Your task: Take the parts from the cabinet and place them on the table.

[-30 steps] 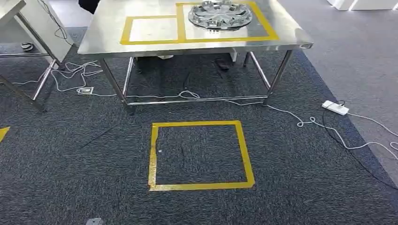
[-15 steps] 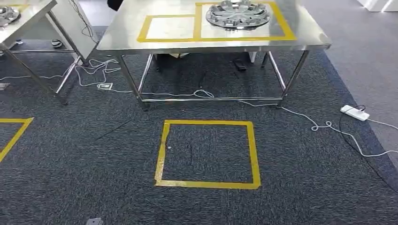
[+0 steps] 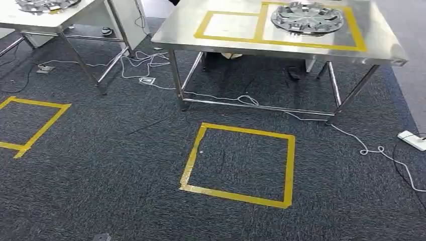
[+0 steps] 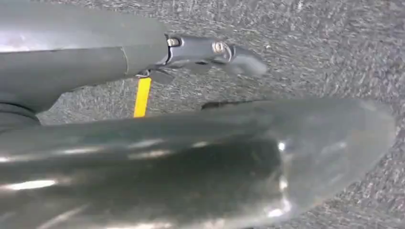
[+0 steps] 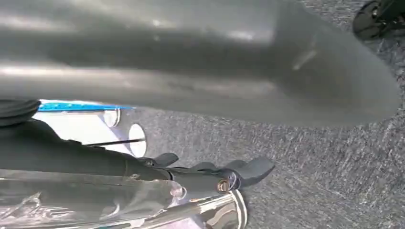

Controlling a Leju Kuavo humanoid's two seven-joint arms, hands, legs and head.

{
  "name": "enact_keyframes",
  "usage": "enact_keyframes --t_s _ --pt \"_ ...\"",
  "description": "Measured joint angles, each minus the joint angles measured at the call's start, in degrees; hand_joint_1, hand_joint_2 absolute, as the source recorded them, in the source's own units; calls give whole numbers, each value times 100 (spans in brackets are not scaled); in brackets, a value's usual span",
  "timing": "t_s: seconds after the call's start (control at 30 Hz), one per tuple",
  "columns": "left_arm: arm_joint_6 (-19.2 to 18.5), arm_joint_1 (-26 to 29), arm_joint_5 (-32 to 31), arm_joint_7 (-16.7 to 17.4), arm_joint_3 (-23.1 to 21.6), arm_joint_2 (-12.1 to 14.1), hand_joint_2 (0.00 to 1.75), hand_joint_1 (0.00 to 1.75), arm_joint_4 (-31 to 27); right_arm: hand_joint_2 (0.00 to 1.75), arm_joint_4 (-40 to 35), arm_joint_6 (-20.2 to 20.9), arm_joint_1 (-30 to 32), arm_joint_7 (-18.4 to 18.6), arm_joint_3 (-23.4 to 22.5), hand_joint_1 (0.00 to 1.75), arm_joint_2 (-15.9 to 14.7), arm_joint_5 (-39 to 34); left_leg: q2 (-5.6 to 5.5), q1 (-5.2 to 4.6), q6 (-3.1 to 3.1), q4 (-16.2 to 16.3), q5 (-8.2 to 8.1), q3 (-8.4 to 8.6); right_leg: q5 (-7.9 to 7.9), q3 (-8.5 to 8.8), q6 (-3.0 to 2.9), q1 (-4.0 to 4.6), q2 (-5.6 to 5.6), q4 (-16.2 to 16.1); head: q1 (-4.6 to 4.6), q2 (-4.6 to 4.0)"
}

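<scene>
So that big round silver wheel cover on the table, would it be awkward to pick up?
Probably. The wheel cover looks wide and shallow, likely needing both hands. Its shiny surface may be slippery. Lying flat on the table, it seems unlikely to roll.

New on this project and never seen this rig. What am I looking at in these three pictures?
It is a two-legged humanoid robot with two arms, each ending in a hand. The wide picture is from its head, looking down at carpet with a yellow tape square and a steel table. A round metal part lies inside the table's taped outline. The second table carries another part. The other two pictures are from wrist cameras, taken close behind each hand. The left hand hangs over carpet, holding nothing. Something shiny lies alongside the right hand, but whether it is gripped is unclear.
</scene>
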Motion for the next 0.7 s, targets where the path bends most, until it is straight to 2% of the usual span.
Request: enact_keyframes --t_s 0.03,0.07,0.1,0.13,0.17,0.2,0.23,0.27,0.3,0.33,0.37,0.4,0.43,0.47,0.53,0.57,0.6,0.67,0.7 --pt "0 13 0 0 0 4 0 0 0 0 0 -9 -7 -9 0 0 0 0 -69 25 58 -36 36 18 -21 17 50 -11 -8 0 -15 0" --pt "0 27 2 0 2 7 0 0 0 0 0 -22 -13 -9 0 0 0 -2 -111 48 90 -43 58 13 -104 -21 100 -29 306 79 26 0" --pt "4 22 7 0 4 7 0 0 -2 0 0 -39 -2 -9 -2 0 0 -9 -166 51 124 -43 74 -2 -302 -132 99 -40 549 336 48 0" --pt "4 0 7 0 4 2 0 0 -2 0 0 -44 13 -9 -2 0 0 -18 -215 47 151 -43 85 -22 -578 -360 100 -39 673 851 61 0" --pt "0 -9 7 0 4 -2 0 0 -2 0 0 -44 24 -9 -13 0 0 -53 -289 35 169 -42 95 -40 -810 -617 106 -33 723 1387 70 0" --pt "0 -5 7 0 4 -2 0 0 0 0 0 -44 35 -15 -28 0 0 -94 -324 25 175 -40 98 -46 -929 -812 102 -30 739 1771 76 0" --pt "-2 4 7 0 4 -4 0 0 0 0 0 -42 39 -28 -48 0 0 -120 -347 20 177 -40 99 -44 -899 -901 97 -29 741 1900 79 0" --pt "-2 16 7 0 4 -4 0 0 0 0 0 -37 36 -52 -70 0 0 -144 -349 19 176 -37 99 -36 -719 -848 86 -28 740 1726 78 0" --pt "-4 19 9 -2 4 -4 0 0 0 0 0 -28 29 -81 -81 0 0 -164 -347 20 173 -36 97 -24 -438 -675 76 -30 729 1298 81 0" --pt "-4 17 9 -7 4 -7 0 0 0 0 0 -20 25 -105 -81 0 -2 -188 -335 22 161 -35 90 -7 -136 -416 62 -32 686 725 85 0" --pt "-7 14 9 -13 4 -7 0 0 0 0 0 -20 19 -125 -83 0 -4 -197 -324 16 131 -28 77 4 74 -191 48 -30 535 248 85 0" --pt "-9 13 15 -20 4 -4 0 0 0 0 0 -20 -1 -135 -89 0 -2 -201 -303 -40 93 11 58 -4 19 -147 33 4 388 61 96 0" --pt "-9 15 22 -20 4 -4 0 0 0 0 0 -20 -13 -146 -94 0 -2 -203 -292 -42 75 5 64 -12 47 -152 -26 -11 501 65 72 0" --pt "-9 18 24 -26 4 -4 0 0 0 0 0 -22 -13 -157 -105 0 -2 -205 -253 -41 54 -7 75 -11 54 -187 -43 -3 521 70 57 0" --pt "-9 17 35 -37 4 -7 0 0 0 0 0 -26 6 -190 -118 0 -2 -205 -183 -24 -14 -27 77 1 88 -215 -126 4 595 42 66 0" --pt "-9 16 52 -44 4 -7 0 0 -2 0 0 -31 6 -201 -120 0 0 -205 -219 -12 -61 24 16 -18 121 -179 -170 -30 619 24 63 0" --pt "-9 17 59 -52 4 -7 0 0 0 0 -2 -48 4 -216 -122 0 -4 -197 -270 -12 -96 238 -192 -108 143 -199 -203 -37 654 24 42 0" --pt "-9 22 61 -55 4 -7 0 0 0 0 -7 -55 -1 -232 -125 0 -9 -194 -294 18 -139 1120 -684 -486 166 -238 -224 -42 734 25 41 0" --pt "-9 26 61 -55 4 -9 0 0 0 0 -7 -53 3 -234 -127 0 -9 -194 -295 30 -153 1568 -852 -689 176 -253 -218 -42 783 27 42 0"
